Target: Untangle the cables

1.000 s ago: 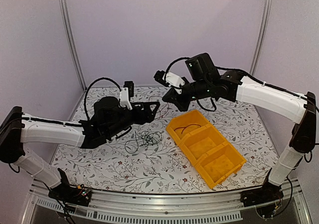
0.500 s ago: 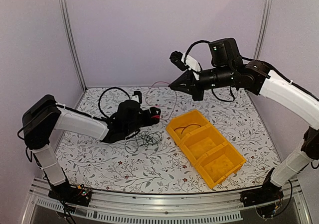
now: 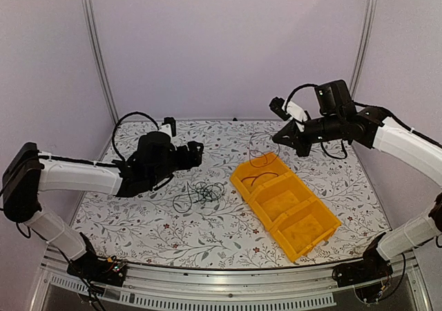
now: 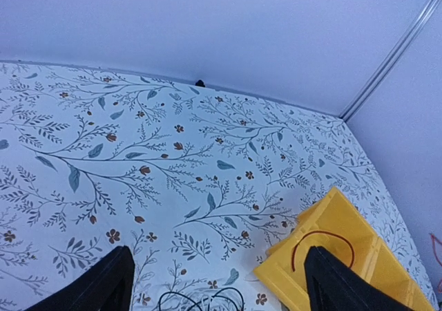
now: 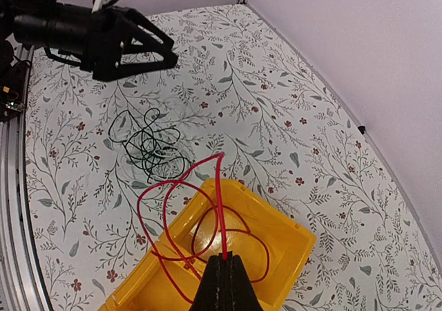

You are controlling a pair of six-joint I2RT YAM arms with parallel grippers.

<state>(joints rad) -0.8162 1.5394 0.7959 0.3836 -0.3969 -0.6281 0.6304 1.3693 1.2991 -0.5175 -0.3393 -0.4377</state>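
My right gripper is shut on the red cable, which hangs in loops from the fingertips into the far compartment of the yellow bin. In the top view the right gripper hovers above that bin end, with the red cable dangling below it. The black and white cables lie together in a small tangle on the table, left of the bin. My left gripper stands open above the table behind the tangle, holding nothing. In the left wrist view, the left gripper shows the black cable low between its fingers.
The yellow bin has three compartments and lies diagonally at right of centre. The left arm stretches across the far side of the tangle. The flowered table ends at walls behind and a metal rail in front.
The right gripper carried the red cable up and right, then down over the bin's far compartment. The left gripper pulled back left from the tangle and stays open.
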